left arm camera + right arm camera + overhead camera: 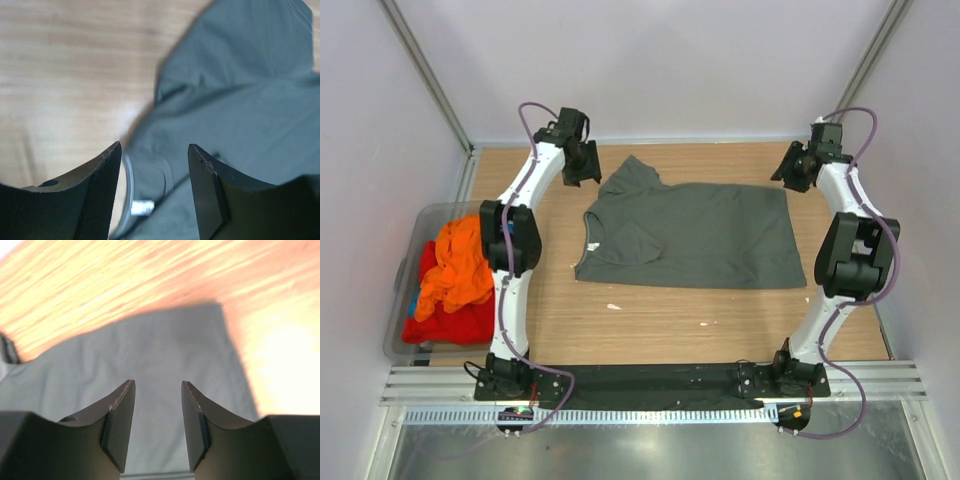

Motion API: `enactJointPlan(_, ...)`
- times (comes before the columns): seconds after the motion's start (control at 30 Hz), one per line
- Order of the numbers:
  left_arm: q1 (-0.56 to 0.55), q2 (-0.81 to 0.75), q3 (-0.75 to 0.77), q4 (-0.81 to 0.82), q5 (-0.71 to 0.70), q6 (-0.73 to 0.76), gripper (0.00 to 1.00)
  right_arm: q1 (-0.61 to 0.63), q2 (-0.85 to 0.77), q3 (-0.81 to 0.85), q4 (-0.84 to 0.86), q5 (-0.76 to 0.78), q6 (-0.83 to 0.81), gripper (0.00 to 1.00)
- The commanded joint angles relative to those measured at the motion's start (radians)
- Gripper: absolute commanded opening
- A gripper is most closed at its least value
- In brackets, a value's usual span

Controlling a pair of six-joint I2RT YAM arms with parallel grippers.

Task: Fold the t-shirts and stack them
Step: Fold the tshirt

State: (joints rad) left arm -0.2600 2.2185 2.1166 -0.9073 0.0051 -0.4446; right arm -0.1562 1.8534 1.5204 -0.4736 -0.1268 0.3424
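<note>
A dark grey-green t-shirt (700,235) lies flat on the wooden table, folded lengthwise, its collar and one sleeve to the left. My left gripper (585,178) hovers just left of the sleeve, open and holding nothing. Its wrist view shows the t-shirt (240,100) with collar and white label under the gripper (155,147). At the shirt's far right corner my right gripper (790,176) stands open. In its wrist view the empty gripper (157,382) is above the t-shirt (150,355). Orange (460,262) and red (445,322) t-shirts lie crumpled in the bin, with a sliver of blue (413,300).
A translucent grey plastic bin (402,285) stands off the table's left edge. Small white scraps (613,306) lie on the wood in front of the shirt. White walls close in the back and sides. The arm bases sit on a black rail (650,380) at the near edge.
</note>
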Motion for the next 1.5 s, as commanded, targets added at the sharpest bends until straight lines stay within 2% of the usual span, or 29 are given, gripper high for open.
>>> enactJointPlan(0.0, 0.007, 0.104, 0.146, 0.015, 0.064, 0.067, 0.58, -0.037, 0.108, 0.174, -0.055, -0.125, -0.121, 0.48)
enactJointPlan(0.07, 0.011, 0.193, 0.239, 0.013, 0.061, 0.078, 0.59, -0.055, 0.18, 0.236, -0.086, -0.146, -0.143, 0.48)
enactJointPlan(0.17, 0.022, 0.273, 0.296, 0.034, 0.076, 0.08, 0.6, -0.078, 0.276, 0.299, -0.094, -0.181, -0.195, 0.47)
enactJointPlan(0.43, 0.03, 0.352, 0.272, 0.186, 0.226, 0.099, 0.62, -0.088, 0.426, 0.385, -0.053, -0.157, -0.384, 0.43)
enactJointPlan(0.53, 0.03, 0.375, 0.279, 0.203, 0.233, 0.121, 0.62, -0.098, 0.489, 0.44, -0.066, -0.218, -0.408, 0.45)
enactJointPlan(0.7, 0.03, 0.408, 0.287, 0.209, 0.234, 0.139, 0.61, -0.109, 0.578, 0.564, -0.149, -0.226, -0.468, 0.45)
enactJointPlan(0.87, 0.03, 0.431, 0.289, 0.234, 0.259, 0.144, 0.57, -0.117, 0.595, 0.567, -0.151, -0.252, -0.526, 0.43)
enactJointPlan(1.1, 0.03, 0.429, 0.284, 0.3, 0.368, 0.132, 0.45, -0.135, 0.622, 0.604, -0.252, -0.428, -0.651, 0.4)
enactJointPlan(1.27, 0.03, 0.434, 0.283, 0.323, 0.378, 0.127, 0.39, -0.141, 0.652, 0.62, -0.27, -0.438, -0.666, 0.38)
enactJointPlan(1.4, 0.03, 0.443, 0.283, 0.337, 0.378, 0.113, 0.26, -0.141, 0.659, 0.623, -0.249, -0.41, -0.654, 0.24)
enactJointPlan(1.43, 0.03, 0.446, 0.284, 0.34, 0.377, 0.11, 0.18, -0.143, 0.655, 0.624, -0.244, -0.402, -0.648, 0.15)
enactJointPlan(1.47, 0.03, 0.446, 0.284, 0.341, 0.377, 0.11, 0.13, -0.141, 0.652, 0.621, -0.225, -0.392, -0.642, 0.1)
